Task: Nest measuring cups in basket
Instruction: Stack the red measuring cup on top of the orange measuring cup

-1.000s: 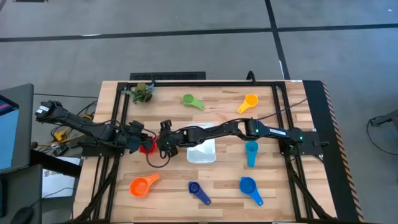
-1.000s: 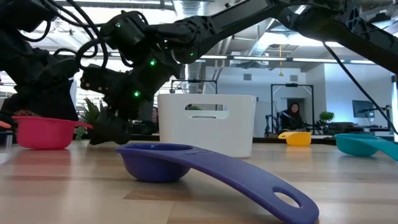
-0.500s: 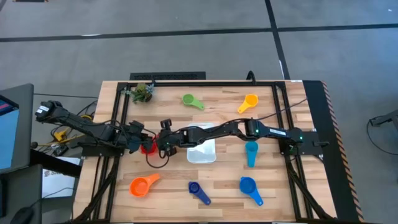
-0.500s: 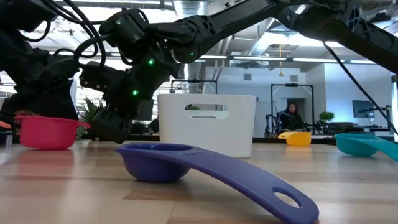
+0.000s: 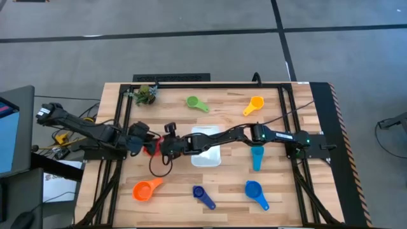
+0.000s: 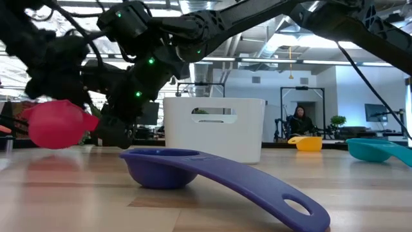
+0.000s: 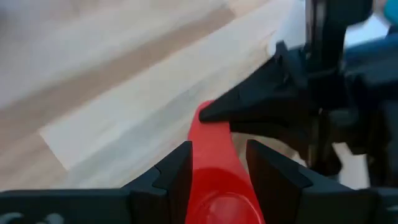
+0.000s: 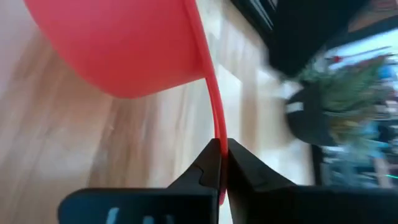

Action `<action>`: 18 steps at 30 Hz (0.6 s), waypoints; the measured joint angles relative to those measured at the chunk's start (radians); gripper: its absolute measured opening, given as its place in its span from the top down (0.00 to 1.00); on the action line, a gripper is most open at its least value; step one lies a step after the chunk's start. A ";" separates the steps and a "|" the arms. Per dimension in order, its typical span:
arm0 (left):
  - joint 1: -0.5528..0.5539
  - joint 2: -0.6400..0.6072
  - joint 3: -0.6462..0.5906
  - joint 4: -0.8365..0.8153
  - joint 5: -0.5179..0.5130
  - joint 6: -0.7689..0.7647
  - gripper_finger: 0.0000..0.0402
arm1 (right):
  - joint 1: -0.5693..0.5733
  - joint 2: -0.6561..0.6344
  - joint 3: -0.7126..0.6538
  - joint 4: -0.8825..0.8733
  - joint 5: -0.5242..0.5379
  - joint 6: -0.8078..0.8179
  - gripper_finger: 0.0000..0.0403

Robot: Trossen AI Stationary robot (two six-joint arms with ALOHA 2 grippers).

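The red measuring cup [image 5: 151,149] hangs between my two grippers, left of the white basket [image 5: 206,154]. It is tilted and clear of the table in the low view [image 6: 56,124]. My left gripper [image 5: 144,145] is shut on it from the table's left. My right gripper [image 5: 164,145] reaches across above the basket and is shut on its handle. The other cups lie on the table: green [image 5: 196,103], yellow-orange [image 5: 253,105], teal [image 5: 256,157], blue [image 5: 255,192], dark blue [image 5: 203,196] and orange [image 5: 146,189]. My left gripper has the red cup's handle [image 7: 214,155] between its two fingers [image 7: 177,174], close to where the handle meets the bowl. The fingers lie along the handle, one at each edge. My right gripper pinches the flat handle [image 8: 216,124] near its free end between its two fingers, across its thin faces. It comes from the table's right side. The bowl [image 8: 124,43] stands out beyond the fingertips, lifted clear of the table.
A small green leafy clump [image 5: 146,94] sits at the table's far left. The basket [image 6: 215,132] stands just right of the grippers, under my right arm. The dark blue cup [image 6: 212,174] lies close to the low camera. Black frame rails run along the table's sides.
The red cup stood upright on the table; it is now lifted clear and tipped. Both grippers have risen a little with it, and my right arm has shifted so that more of the basket shows.
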 joint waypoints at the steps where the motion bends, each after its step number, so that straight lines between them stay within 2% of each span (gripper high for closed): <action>1: -0.005 -0.006 0.017 -0.018 -0.018 0.013 0.65 | 0.007 0.000 0.000 0.004 0.029 -0.019 0.94; 5: -0.033 -0.024 0.076 -0.103 -0.119 0.031 0.65 | 0.037 0.000 0.000 0.010 0.099 -0.076 0.98; 8: -0.054 -0.038 0.089 -0.110 -0.176 0.040 0.65 | 0.057 0.000 0.000 0.031 0.139 -0.097 0.96; 12: -0.067 -0.044 0.089 -0.115 -0.209 0.043 0.65 | 0.076 0.000 0.000 0.101 0.181 -0.148 0.93; 18: -0.036 -0.048 0.088 -0.117 -0.235 0.089 0.65 | 0.088 -0.001 0.000 0.222 0.195 -0.227 0.98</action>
